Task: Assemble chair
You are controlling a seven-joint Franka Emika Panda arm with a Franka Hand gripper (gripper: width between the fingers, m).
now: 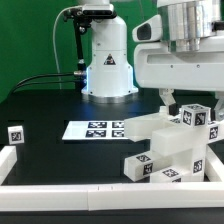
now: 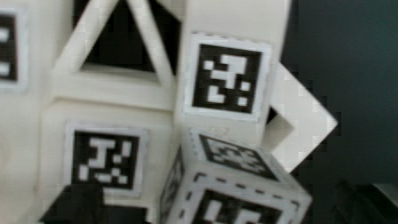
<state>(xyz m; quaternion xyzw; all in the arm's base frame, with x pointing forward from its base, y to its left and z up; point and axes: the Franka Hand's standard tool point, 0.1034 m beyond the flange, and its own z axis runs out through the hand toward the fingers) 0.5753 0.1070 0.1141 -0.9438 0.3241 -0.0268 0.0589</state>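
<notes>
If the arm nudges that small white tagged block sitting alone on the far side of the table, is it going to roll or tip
The lone tagged block would probably slide rather than roll: its faces look flat and square. Tipping seems unlikely, since it looks about as wide as tall. It looks like stiff plastic, likely light, so a small nudge may send it toward the border rail beside it.

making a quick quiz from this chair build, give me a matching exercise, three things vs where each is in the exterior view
Things:
1. marker board
2. lone tagged white block
3. cluster of chair parts

Places:
A. the exterior view's right, under the gripper
B. middle of the black table, in front of the robot base
C. far on the exterior view's left, by the border rail

Pairs: 1-B, 2-C, 3-A
</notes>
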